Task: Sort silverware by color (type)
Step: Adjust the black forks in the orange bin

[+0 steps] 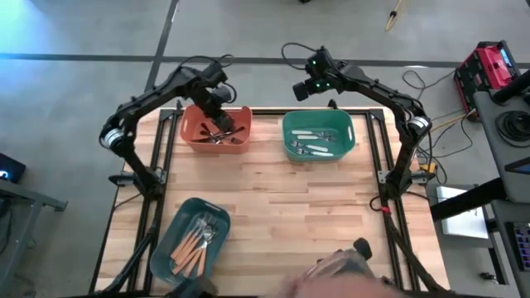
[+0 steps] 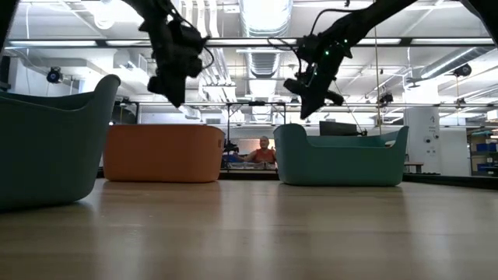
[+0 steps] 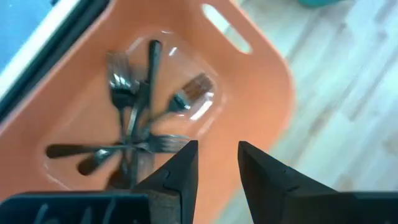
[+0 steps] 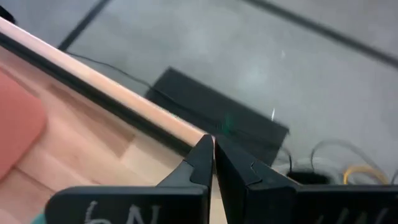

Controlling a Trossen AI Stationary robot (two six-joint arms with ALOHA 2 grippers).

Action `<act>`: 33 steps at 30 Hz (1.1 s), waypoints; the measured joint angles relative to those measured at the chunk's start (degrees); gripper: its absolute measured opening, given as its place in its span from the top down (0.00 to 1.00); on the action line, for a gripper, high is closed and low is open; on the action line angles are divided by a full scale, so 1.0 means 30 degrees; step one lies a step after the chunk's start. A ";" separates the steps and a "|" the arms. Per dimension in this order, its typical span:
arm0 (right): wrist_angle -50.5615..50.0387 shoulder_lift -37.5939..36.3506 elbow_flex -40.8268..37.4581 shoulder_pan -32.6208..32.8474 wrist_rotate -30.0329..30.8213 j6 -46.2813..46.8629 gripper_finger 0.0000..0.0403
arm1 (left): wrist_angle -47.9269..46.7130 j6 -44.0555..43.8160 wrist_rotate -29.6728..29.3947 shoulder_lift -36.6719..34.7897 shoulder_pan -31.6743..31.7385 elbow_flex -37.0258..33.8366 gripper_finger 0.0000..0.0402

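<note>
Several black-handled forks (image 3: 134, 124) lie crossed on the floor of the orange bin (image 1: 189, 136) at the table's far left. My left gripper (image 3: 217, 152) hangs open above that bin's near right part, nothing between its fingers; it also shows in the high view (image 1: 217, 112). White-handled silverware (image 1: 315, 142) lies in the green bin (image 1: 288, 136) at the far right. Orange-handled silverware (image 1: 195, 244) lies in the blue bin (image 1: 170, 244) at the near left. My right gripper (image 4: 213, 146) is shut and empty, high over the table's far edge beside the green bin (image 2: 342, 159).
The three bins stand apart, with bare wooden tabletop (image 1: 298, 207) between them. A blurred shape, perhaps part of a person (image 1: 339, 269), shows at the table's near edge. Beyond the far edge are cables and a dark box on the floor (image 4: 211, 109). A person (image 2: 264, 152) sits far behind.
</note>
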 joint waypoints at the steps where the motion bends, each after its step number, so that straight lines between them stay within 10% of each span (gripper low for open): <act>1: 0.0173 0.0000 0.0236 0.0003 -0.0007 -0.0295 0.98 | -0.0117 -0.0280 0.0170 -0.0321 -0.0075 -0.0085 0.77; 13: 0.3669 0.1058 0.3216 0.0237 -0.3649 -0.2779 0.98 | 0.2824 -0.3205 -0.0469 -0.3200 -0.1904 -0.0215 0.81; 33: 0.3606 0.4920 0.9047 0.3079 -0.3650 0.1266 0.98 | 0.6138 -0.4803 -0.3401 -0.9012 -0.2222 -0.3891 0.81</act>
